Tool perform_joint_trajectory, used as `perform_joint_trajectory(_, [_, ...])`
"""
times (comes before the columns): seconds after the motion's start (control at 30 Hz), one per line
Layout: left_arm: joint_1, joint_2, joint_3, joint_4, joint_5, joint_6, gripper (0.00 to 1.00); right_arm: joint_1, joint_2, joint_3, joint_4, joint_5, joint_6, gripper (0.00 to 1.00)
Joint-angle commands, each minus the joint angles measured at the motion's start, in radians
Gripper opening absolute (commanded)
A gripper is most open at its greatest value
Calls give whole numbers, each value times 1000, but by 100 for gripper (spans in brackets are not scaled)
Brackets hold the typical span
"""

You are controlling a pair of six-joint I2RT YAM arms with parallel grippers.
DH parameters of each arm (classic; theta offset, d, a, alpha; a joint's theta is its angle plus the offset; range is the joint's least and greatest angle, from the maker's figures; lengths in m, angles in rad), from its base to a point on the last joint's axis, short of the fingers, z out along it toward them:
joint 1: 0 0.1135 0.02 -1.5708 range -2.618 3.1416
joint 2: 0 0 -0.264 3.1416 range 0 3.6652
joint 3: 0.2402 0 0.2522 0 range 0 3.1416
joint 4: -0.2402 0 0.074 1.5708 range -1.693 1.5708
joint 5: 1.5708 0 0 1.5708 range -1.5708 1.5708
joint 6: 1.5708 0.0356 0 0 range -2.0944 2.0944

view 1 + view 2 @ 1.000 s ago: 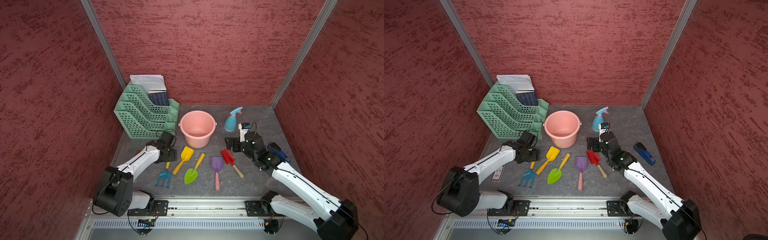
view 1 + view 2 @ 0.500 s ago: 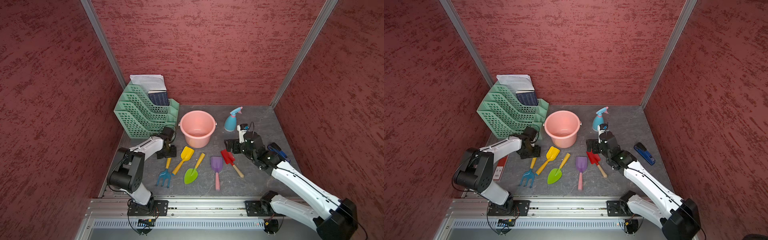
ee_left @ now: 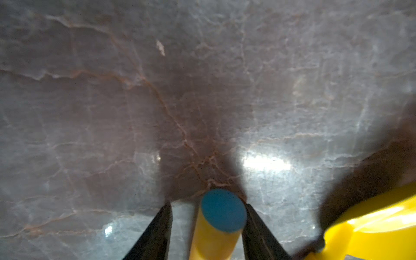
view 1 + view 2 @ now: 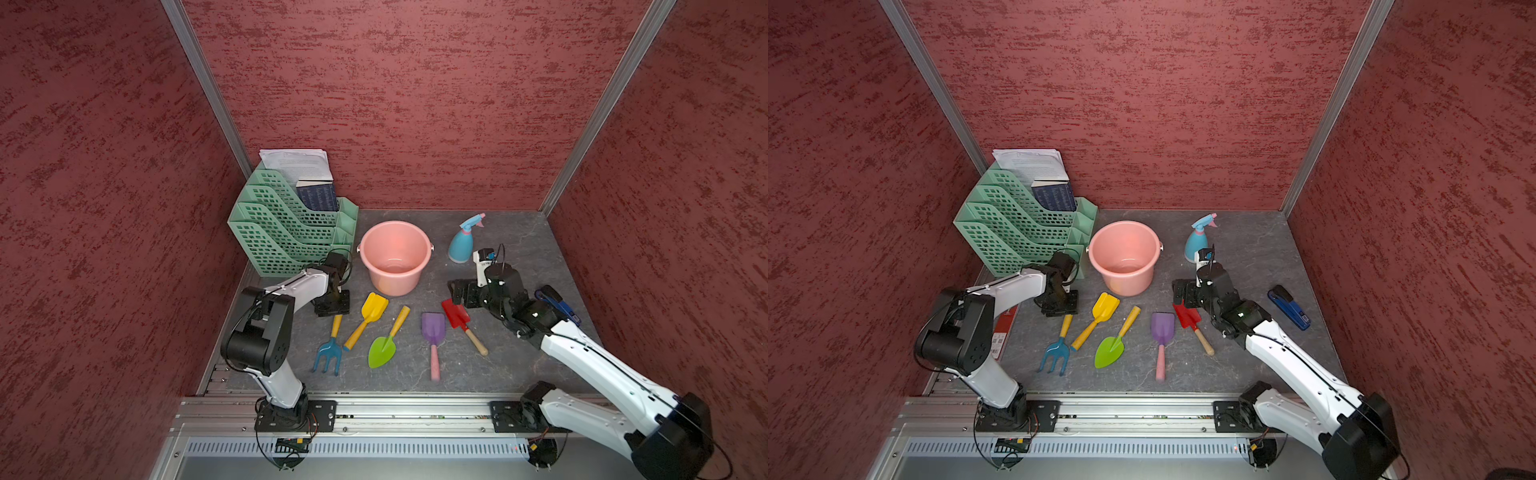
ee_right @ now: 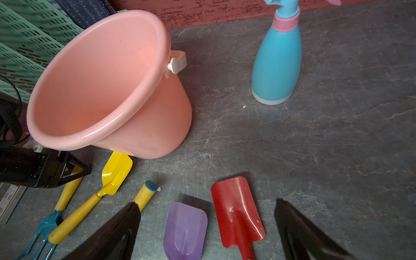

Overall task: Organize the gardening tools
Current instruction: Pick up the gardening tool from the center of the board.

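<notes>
**Garden tools: what I have on my screens**

**Nearest row, all lying flat on the table (image 4: 519, 232)**
- Rake (image 4: 331, 348): at the left. The blue fork head points towards me and the yellow handle runs away to the far side.
- Green trowel (image 4: 381, 352): right of the rake. The tip is near and the handle slants far-right.
- Purple shovel (image 4: 433, 326): right of the trowel. The pink handle is near and the blade is far.

**Next row**
- Yellow shovel (image 4: 374, 306): lies between the rake and the trowel, with its blade close to the foot of the bucket.
- Red shovel (image 4: 456, 313): just right of the purple blade. Its own blade is far-left and its tan handle is near-right.

**Pincers**
- Left pincer (image 3: 207, 204): down at the table, astride the blue-capped end of the rake's handle. It is part-way open. In the left wrist view I see one finger against the handle and a gap at the other, so I log no firm hold.
- Right pincer (image 5: 206, 203): spread wide and holding nothing. It hangs well above the far end of the red shovel, whose blade shows between its fingers.

**Edges**
- Red strip (image 4: 1008, 326): flat at the left edge, partly under the left arm.
- Stapler (image 4: 1289, 309): at the right, beside the right arm.

**Far**
- Bucket (image 4: 395, 284): pink and upright, in the middle.
- Spray bottle (image 4: 460, 247): upright, to the right of the bucket and apart from it.
- File rack (image 4: 282, 237): green, in the far-left corner, holding papers (image 4: 297, 162) and a book (image 4: 318, 193).
</notes>
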Motion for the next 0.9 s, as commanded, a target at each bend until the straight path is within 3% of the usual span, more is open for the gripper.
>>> perform_joint_trajectory(0.0, [4,26,-1,0,35,3,45,9,5,36,6,-1,10,98])
perform_joint_trajectory(0.13, [4,30,0,-9,34,5,33,9,9,30,12,-3,15,99])
perform_joint_trajectory(0.33, [5,34,-1,-21,28,12,0,9,14,23,19,-1,20,98])
perform_joint_trajectory(0.57, [12,1,15,-69,26,28,0,9,25,19,28,-15,24,98])
perform_joint_trajectory(0.87, [25,-184,90,-234,33,45,0,10,57,22,43,-124,-4,98])
